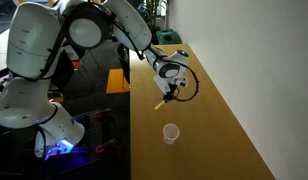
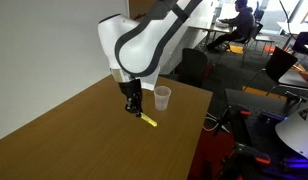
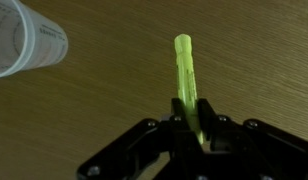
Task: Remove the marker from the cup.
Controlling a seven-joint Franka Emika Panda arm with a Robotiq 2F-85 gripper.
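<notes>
Wrist view gives me the gripper (image 3: 191, 118), its black fingers pinched narrow on the stubby, cylindrical yellow marker (image 3: 184, 70). The marker is outside the cup (image 3: 24, 40), a translucent, tapered plastic one nearby on the wood-grain table (image 3: 254, 60).

Legible text, labels, brands, numbers, signs: none recorded in any view. We note only faint grey marks on the wall of the cup (image 3: 24, 38) in the wrist view, too blurred to read as letters or figures. On the yellow barrel of the marker (image 3: 186, 75) we can make out no print. In both exterior views every surface is too small and too soft for us to read anything.
</notes>
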